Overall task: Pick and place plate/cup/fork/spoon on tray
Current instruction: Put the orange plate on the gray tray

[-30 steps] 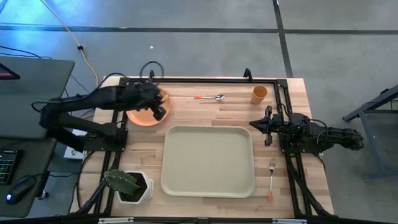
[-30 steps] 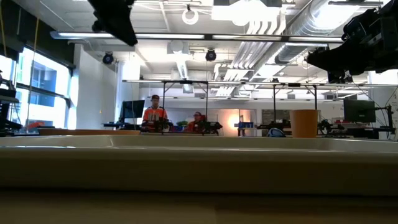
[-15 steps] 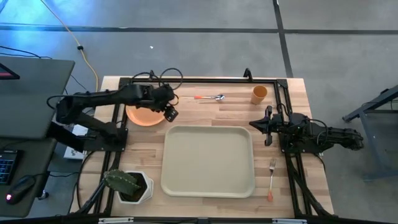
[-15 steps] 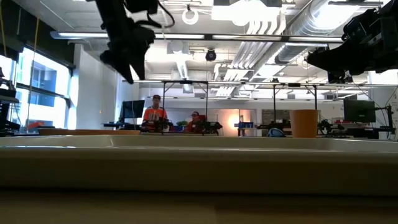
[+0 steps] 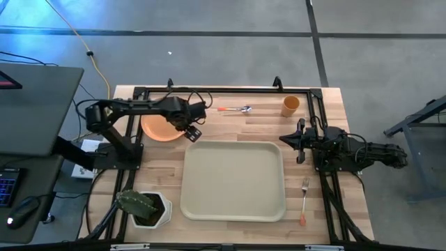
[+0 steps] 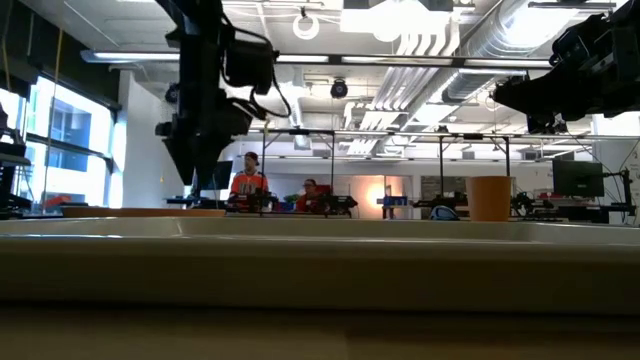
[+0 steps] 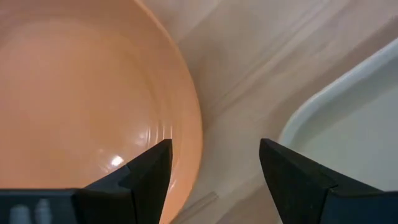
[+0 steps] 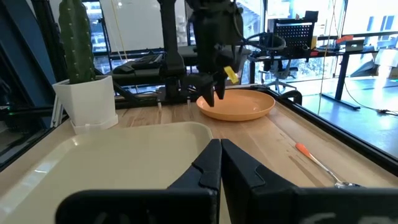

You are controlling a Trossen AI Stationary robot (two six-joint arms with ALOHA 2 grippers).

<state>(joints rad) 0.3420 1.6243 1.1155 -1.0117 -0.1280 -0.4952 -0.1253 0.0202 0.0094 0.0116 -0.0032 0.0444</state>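
Observation:
The orange plate (image 5: 159, 128) lies flat on the table at the far left, beside the beige tray (image 5: 233, 180). My left gripper (image 5: 192, 132) hangs open over the plate's right rim (image 7: 189, 124). One finger (image 7: 152, 171) stands above the plate and the other (image 7: 286, 171) above the bare wood between plate and tray. In the low view its tips (image 6: 195, 178) are above the table. The spoon (image 5: 235, 109) and the cup (image 5: 290, 105) sit at the far edge, and the fork (image 5: 304, 199) lies right of the tray. My right gripper (image 5: 301, 141) waits shut by the tray's far right corner.
A white square pot with a cactus (image 5: 143, 207) stands at the near left corner. A black frame (image 5: 223, 91) runs along the table's edges. People sit in the room beyond the table (image 6: 248, 186).
My left gripper has gone from over the plate toward the table's right edge, to the plate's right rim, and has come down toward the table. The plate has stayed where it was.

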